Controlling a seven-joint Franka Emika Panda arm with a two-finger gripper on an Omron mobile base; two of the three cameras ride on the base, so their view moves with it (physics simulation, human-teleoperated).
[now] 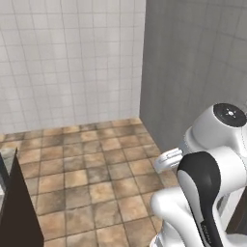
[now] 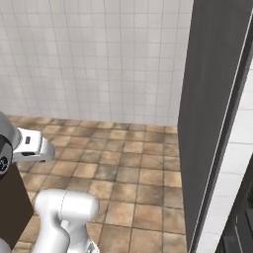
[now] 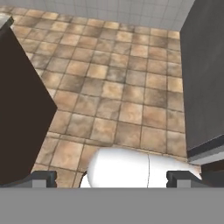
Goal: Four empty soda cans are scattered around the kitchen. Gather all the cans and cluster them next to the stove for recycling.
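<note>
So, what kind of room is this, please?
Probably a corner of a kitchen: brown tiled floor, white tiled wall, a tall grey cabinet side and a dark counter unit.

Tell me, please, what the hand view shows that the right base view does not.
Hand view: the end effector, open and holding nothing, looking down at the floor.
Right base view: the arm's white links and a white panel to the right of the tall grey panel.
Both: the brown tiled floor, the white tiled wall, that grey panel and a dark cabinet side.
</note>
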